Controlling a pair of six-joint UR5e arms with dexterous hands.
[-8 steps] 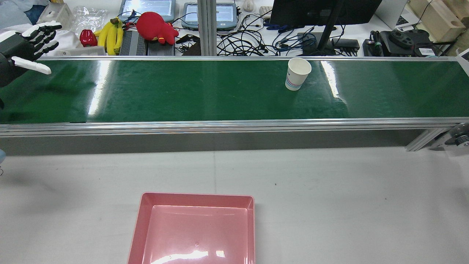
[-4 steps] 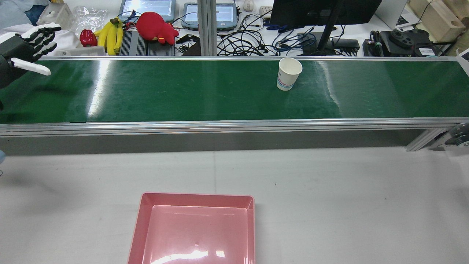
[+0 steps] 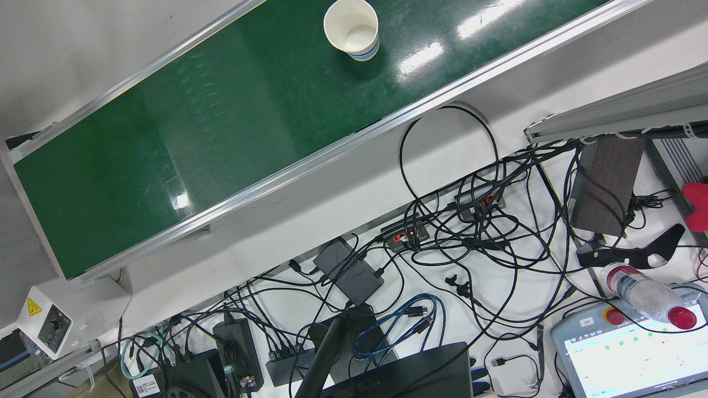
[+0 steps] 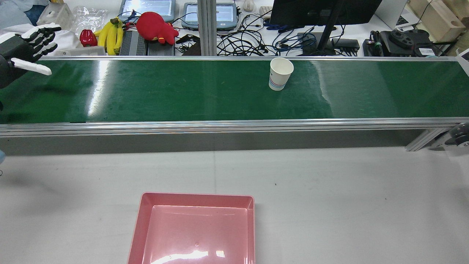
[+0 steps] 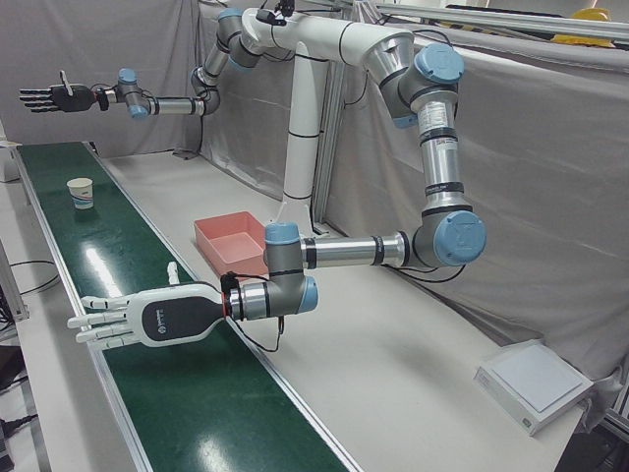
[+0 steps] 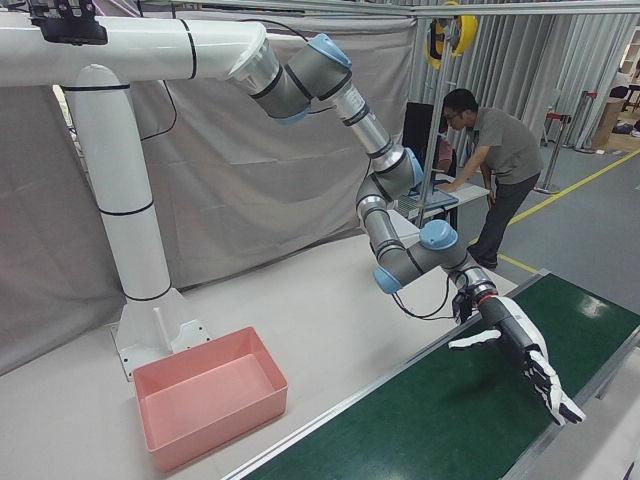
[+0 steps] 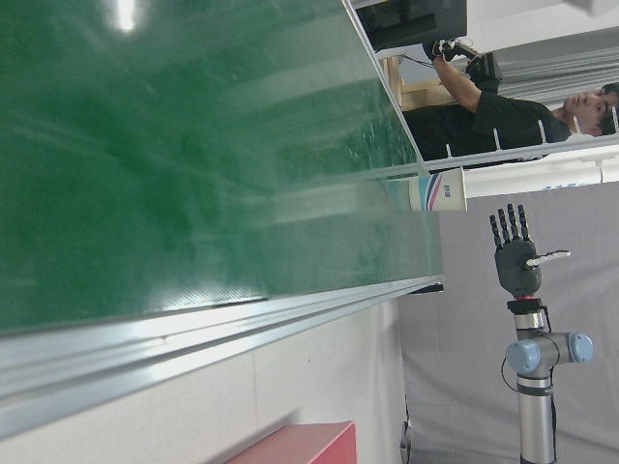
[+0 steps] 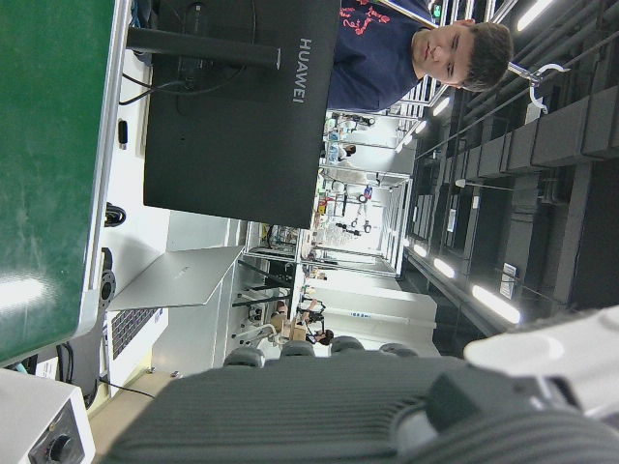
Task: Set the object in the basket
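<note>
A white paper cup stands upright on the green conveyor belt, right of centre in the rear view. It also shows in the front view, the left-front view and the left hand view. My left hand is open and empty, hovering over the belt's left end, far from the cup; it also shows in the left-front view and the right-front view. My right hand is open and empty, raised beyond the belt's far end. The pink basket is empty on the grey table.
Behind the belt lie bananas, a red plush toy, a monitor and tangled cables. A person stands past the belt's end. The belt's metal rail separates it from the table.
The cup has travelled left along the belt, toward my left hand. My left hand has barely moved and stays open.
</note>
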